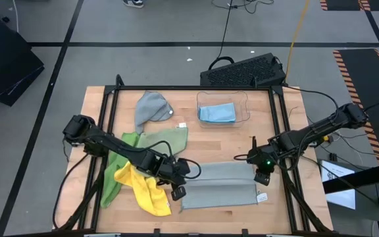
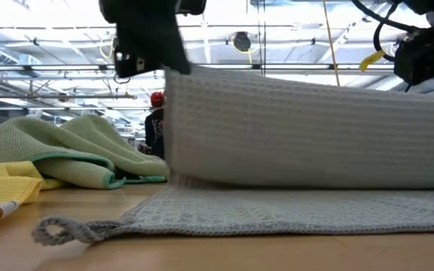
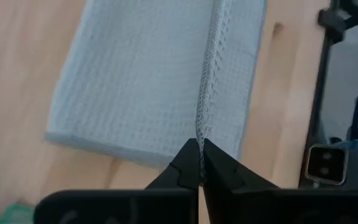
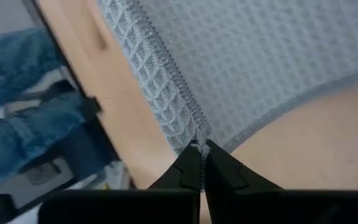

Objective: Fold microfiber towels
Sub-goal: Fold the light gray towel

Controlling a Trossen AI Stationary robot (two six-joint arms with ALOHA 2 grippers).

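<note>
From above, the grey towel lies in the lower middle of the frame on the counter, half folded. The left pincer is clamped on its left corner, the right pincer on its right corner. A second grey towel, a sage green towel, a bright green towel and a yellow towel are heaped at left; the light blue towel sits in the clear bin, upper centre.

At counter height, the lifted edge hangs as a limp curtain across the middle. It looks light and floppy, with no stiffness.

Left wrist: fingertips pressed together on the stitched hem.

Right wrist: same story, tips pinched on the hem corner. I'd say the hemmed corners give the firmest bite; the waffle weave should not slip much.
</note>
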